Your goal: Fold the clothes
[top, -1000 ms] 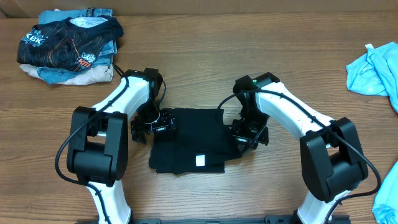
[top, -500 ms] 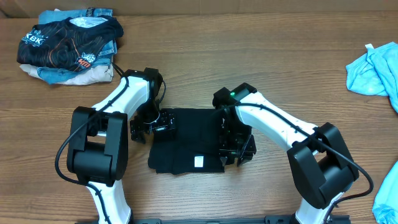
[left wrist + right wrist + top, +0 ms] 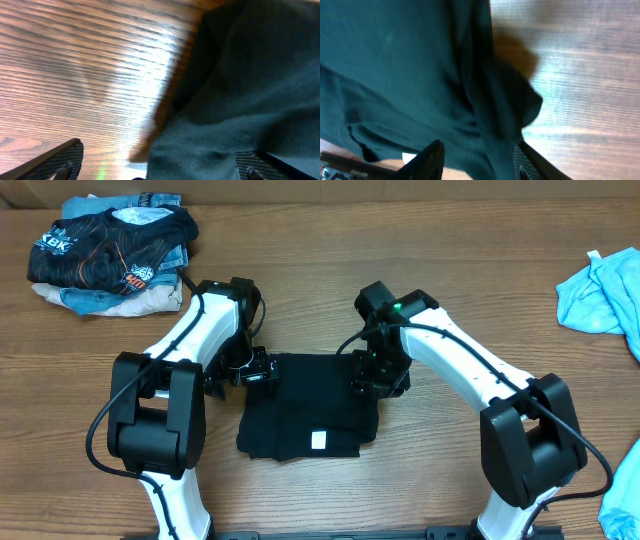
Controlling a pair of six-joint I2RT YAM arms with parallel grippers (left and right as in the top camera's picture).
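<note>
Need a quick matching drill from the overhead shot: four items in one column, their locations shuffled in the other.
Items:
1. black T-shirt
2. white tag
3. clothes pile
4. light blue cloth

Locations:
A. right edge of the view
B. top-left corner of the view
C. centre of the view
D. on the T-shirt, near its lower edge

Pairs: 1-C, 2-D, 3-B, 4-A

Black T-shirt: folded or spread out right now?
Folded: the black T-shirt lies as a compact rough rectangle, no sleeves sticking out, white tag on top.
</note>
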